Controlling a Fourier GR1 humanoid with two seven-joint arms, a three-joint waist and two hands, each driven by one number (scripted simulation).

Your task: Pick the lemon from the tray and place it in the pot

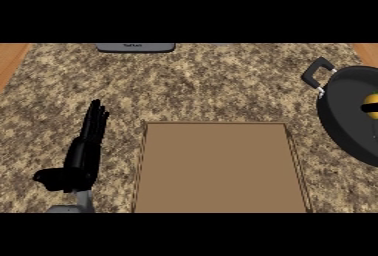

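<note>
Left robot hand (83,155) open at the view's left, fingers straight, resting just beside the brown tray (220,200) on the speckled surface (214,80). Lemon (371,106) in the black pot (347,115) at the right edge, partly hidden by something black, well apart from that hand. Right robot hand out of view but for a black finger over the lemon.

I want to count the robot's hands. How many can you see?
2. The left hand is beside the tray, fingers straight, on the left. Only a finger of the right hand shows, over the lemon; the rest is out past the picture's edge.
</note>
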